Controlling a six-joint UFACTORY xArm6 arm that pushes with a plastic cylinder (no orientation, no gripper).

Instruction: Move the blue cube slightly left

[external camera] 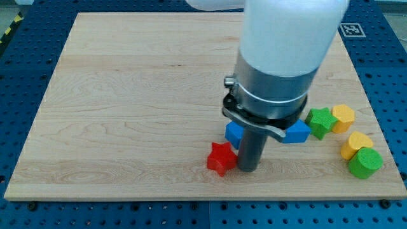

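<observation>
One light, rigid blue cube (234, 133) peeks out behind my tip (248, 170); push its right face. End effector: a bare rod, holding nothing.

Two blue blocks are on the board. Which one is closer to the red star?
The blue cube, just above the red star and left of my tip. The other blue block lies farther right, beside the green star.

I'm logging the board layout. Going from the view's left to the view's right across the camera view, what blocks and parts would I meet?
red star → blue cube → my tip → blue block → green star → green cylinder. The two yellow blocks overlap these in order, so I leave them out.
</observation>
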